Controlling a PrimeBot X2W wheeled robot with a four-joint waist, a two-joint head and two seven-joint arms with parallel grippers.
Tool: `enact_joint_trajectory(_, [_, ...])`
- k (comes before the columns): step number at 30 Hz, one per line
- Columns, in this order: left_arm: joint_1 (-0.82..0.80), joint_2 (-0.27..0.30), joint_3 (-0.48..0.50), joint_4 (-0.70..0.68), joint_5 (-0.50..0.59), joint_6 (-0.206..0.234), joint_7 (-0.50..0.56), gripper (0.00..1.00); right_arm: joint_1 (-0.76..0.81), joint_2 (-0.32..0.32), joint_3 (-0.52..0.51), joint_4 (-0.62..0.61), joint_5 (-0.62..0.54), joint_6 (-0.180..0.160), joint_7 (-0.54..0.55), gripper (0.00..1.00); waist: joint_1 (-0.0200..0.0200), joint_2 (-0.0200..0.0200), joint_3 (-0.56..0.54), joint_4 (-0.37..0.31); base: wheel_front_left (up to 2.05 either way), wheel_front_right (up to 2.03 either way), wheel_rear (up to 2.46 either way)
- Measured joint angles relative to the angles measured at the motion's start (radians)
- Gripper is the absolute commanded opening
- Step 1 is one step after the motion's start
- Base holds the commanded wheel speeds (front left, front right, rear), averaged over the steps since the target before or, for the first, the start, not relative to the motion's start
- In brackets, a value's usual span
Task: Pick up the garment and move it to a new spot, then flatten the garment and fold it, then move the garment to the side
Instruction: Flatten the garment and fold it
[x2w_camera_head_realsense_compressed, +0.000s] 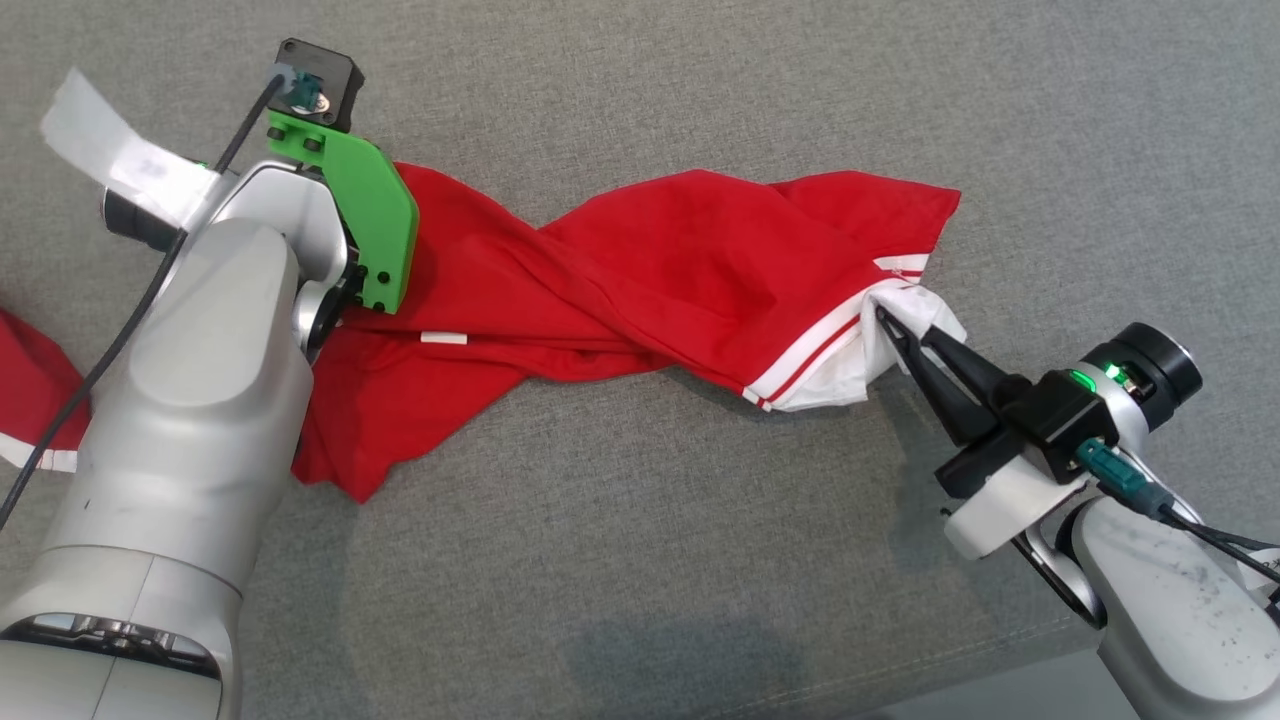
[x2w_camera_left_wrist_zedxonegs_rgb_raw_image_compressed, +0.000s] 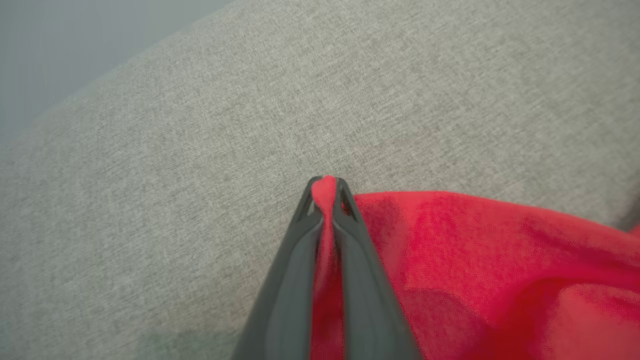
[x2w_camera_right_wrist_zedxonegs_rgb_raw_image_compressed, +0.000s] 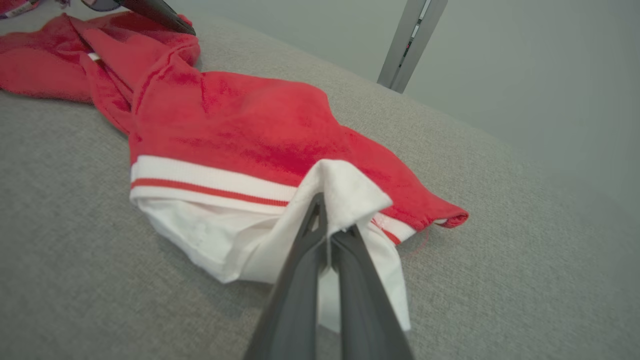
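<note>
Where the jaws stand: left gripper (x2w_camera_left_wrist_zedxonegs_rgb_raw_image_compressed: 325, 187) closed on a thin pinch of red cloth at its tips; right gripper (x2w_camera_right_wrist_zedxonegs_rgb_raw_image_compressed: 332, 220) closed on the white hem corner (x2w_camera_right_wrist_zedxonegs_rgb_raw_image_compressed: 350, 190).
Garment: red garment (x2w_camera_head_realsense_compressed: 680, 270), twisted mid-length, lying on the grey worktop (x2w_camera_head_realsense_compressed: 640, 580), stretched left to right between both grips.
Risk: pulling apart would likely tighten the twist; the left tip-pinch may slip.
Writing: none readable; small white tag (x2w_camera_head_realsense_compressed: 443, 339) shows no legible text.
</note>
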Motion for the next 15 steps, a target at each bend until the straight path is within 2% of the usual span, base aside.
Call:
enact_joint_trajectory(4, [0.015, -0.001, 0.053, -0.023, -0.054, 0.0, -0.079, 0.0, -0.012, 0.018, -0.035, -0.031, 0.031, -0.009, 0.0, 0.0, 0.0, 0.0, -0.018, 0.004, 0.0, 0.0, 0.0])
enact_joint_trajectory(6, [0.031, -0.004, 0.112, -0.056, -0.11, 0.0, -0.161, 0.0, -0.045, 0.024, -0.062, -0.057, 0.038, -0.017, 0.0, 0.0, 0.0, 0.0, -0.035, 0.008, 0.0, 0.0, 0.0])
enact_joint_trajectory(15, [0.095, -0.009, 0.255, -0.161, -0.233, 0.005, -0.404, 0.0, -0.142, 0.011, -0.129, -0.128, 0.057, -0.016, 0.0, 0.0, 0.0, 0.0, -0.104, 0.038, 0.0, 0.0, 0.0])
